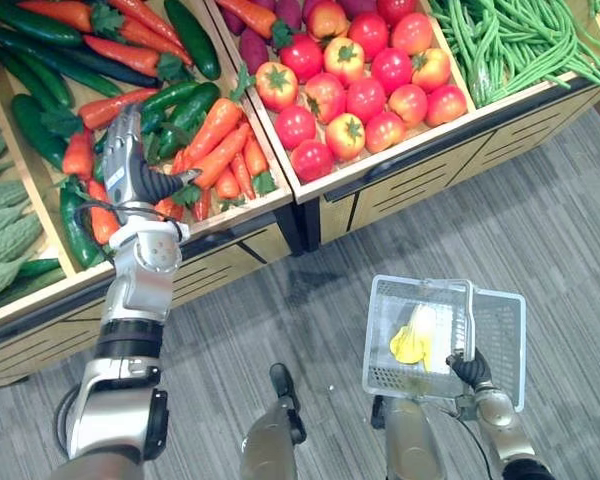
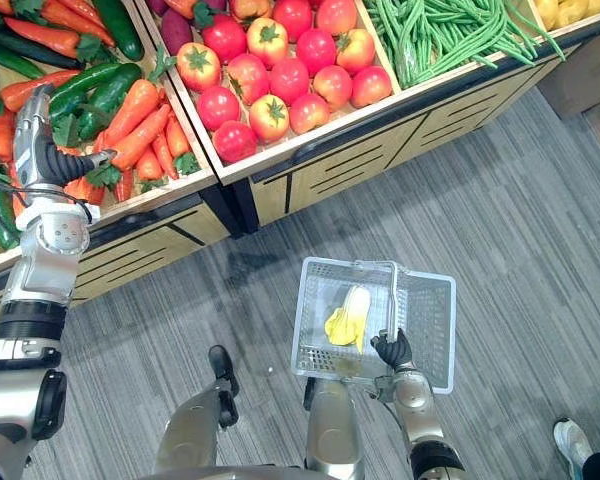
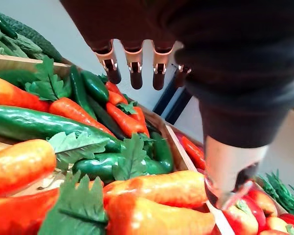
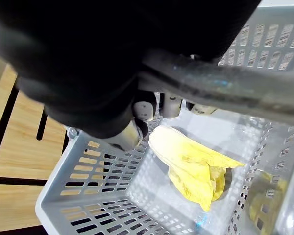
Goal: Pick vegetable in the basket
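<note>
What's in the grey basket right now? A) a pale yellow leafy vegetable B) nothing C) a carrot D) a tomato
A: a pale yellow leafy vegetable lies on the bottom of the basket, which the right hand holds by its handle.

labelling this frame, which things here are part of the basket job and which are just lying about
Job: left hand, carrots below it, right hand, basket it holds, yellow vegetable inside.
Lying about: tomatoes, green beans, cucumbers.
</note>
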`<state>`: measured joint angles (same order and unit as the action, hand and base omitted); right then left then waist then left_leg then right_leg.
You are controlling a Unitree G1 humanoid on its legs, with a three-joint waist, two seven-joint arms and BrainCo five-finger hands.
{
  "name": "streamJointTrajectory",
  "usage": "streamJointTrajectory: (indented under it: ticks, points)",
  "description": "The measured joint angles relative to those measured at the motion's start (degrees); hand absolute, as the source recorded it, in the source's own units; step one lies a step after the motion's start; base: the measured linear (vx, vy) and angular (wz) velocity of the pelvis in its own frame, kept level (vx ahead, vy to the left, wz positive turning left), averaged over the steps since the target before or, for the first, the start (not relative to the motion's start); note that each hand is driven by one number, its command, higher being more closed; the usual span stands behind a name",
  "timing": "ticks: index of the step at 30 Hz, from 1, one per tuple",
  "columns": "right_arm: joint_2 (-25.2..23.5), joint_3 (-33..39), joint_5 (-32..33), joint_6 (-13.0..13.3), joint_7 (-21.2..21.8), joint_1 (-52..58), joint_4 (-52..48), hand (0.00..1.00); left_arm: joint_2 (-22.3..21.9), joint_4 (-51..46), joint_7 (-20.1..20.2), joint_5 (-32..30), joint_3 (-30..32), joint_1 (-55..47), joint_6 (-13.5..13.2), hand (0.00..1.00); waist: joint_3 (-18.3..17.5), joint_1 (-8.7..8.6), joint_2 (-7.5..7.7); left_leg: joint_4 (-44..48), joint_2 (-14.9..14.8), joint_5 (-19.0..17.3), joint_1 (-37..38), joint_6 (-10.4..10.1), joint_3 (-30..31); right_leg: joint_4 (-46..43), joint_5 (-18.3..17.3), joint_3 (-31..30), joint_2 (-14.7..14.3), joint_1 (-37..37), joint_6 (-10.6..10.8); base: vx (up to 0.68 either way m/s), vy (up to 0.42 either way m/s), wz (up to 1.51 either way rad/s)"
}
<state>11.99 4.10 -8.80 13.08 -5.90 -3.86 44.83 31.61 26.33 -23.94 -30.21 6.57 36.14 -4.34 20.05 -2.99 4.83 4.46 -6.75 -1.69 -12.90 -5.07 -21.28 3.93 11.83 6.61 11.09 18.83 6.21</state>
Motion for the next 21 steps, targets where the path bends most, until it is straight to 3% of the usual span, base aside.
streamJointTrajectory:
  ticks: [21]
  points:
    - [-0.72, 0.02, -0.2, 0.03, -0.02, 0.16, -0.48, 1.0, -0.34, -1.47, 0.22, -0.31, 0.07, 0.2, 0.58, 0.0, -0.56, -0.16, 0.21, 0.24, -0.11, -0.1, -0.92, -0.06, -0.16, 0.57, 0.7, -0.87, -0.17, 0.99, -0.12, 0.0, -0.002, -0.01]
